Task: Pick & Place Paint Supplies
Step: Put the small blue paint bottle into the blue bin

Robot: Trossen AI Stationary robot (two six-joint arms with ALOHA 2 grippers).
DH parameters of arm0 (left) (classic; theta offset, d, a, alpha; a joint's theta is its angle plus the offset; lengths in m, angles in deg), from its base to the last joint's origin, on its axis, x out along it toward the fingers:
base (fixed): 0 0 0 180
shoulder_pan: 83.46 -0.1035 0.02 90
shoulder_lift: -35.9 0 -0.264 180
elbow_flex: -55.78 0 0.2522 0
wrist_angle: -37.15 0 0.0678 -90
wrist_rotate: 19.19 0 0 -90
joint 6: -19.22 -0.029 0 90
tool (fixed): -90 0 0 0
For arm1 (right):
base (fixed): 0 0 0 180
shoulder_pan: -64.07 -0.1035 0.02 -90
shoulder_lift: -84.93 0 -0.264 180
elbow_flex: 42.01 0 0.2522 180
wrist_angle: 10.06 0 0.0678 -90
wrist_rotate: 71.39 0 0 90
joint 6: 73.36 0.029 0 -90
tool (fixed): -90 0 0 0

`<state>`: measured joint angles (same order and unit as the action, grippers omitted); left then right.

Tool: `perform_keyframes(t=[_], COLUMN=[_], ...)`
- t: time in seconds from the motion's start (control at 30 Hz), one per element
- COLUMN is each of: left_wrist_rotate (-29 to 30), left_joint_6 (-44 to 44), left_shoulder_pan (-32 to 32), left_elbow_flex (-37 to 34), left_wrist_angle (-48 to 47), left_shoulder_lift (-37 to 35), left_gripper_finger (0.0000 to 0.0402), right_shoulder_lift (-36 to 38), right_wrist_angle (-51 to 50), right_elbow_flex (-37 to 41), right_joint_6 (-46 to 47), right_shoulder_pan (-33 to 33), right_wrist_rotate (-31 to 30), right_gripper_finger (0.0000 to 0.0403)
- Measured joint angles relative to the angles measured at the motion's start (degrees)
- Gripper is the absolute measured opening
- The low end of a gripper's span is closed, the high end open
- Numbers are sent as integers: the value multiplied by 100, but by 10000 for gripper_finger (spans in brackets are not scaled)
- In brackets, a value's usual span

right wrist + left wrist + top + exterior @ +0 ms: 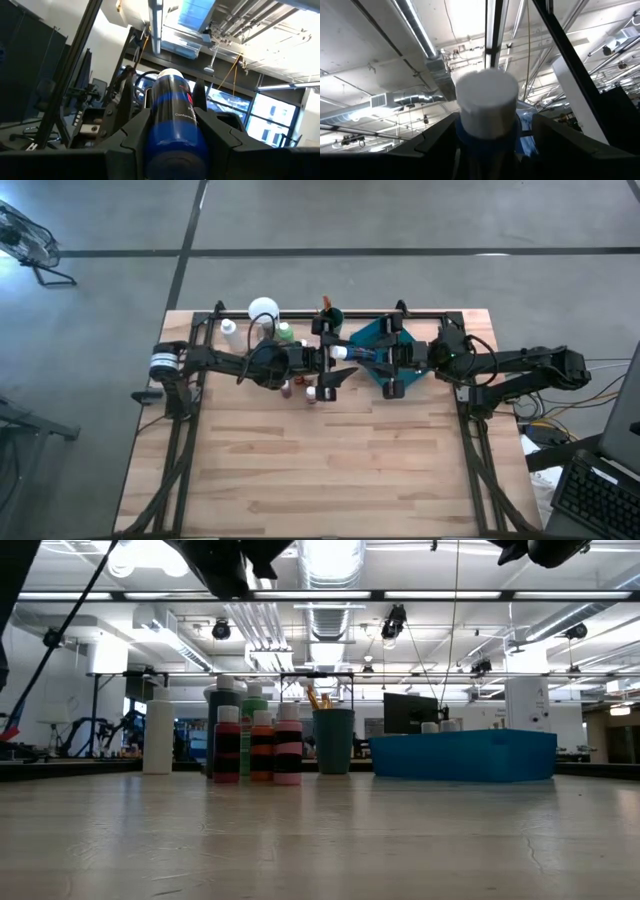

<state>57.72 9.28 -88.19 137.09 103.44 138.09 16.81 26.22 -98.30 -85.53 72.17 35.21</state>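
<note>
Both arms meet above the far middle of the table, the left gripper (487,150) open around and the right gripper (172,145) clamping one blue white-capped paint bottle (487,110), so the left should close before the right lets go.

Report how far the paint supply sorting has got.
Done: nothing clearly; white caps show above the teal tray's wall, but whether those bottles were placed cannot be told. In hand: the left gripper and right gripper meet above the table, the right holding one blue white-capped bottle and the left still open around it, apparently a handover. Left: the bottles grouped on the table and the brushes in the green cup.
</note>
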Motion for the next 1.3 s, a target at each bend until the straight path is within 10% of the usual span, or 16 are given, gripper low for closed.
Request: perform_keyframes(t=[0.97, 1.3], left_wrist_rotate=[-13, -9], left_joint_6=[93, -160], left_shoulder_pan=[-39, -46], left_elbow_flex=[68, 50], left_wrist_angle=[59, -2006], left_shoulder_lift=[66, -594], left_gripper_finger=[139, 139], right_shoulder_lift=[-2, 114], right_wrist_angle=[-11, -642], right_elbow_flex=[2, 0], right_joint_6=[77, 236], right_shoulder_pan=[2, 4], right_wrist_rotate=[134, 141], right_gripper_finger=[134, 175])
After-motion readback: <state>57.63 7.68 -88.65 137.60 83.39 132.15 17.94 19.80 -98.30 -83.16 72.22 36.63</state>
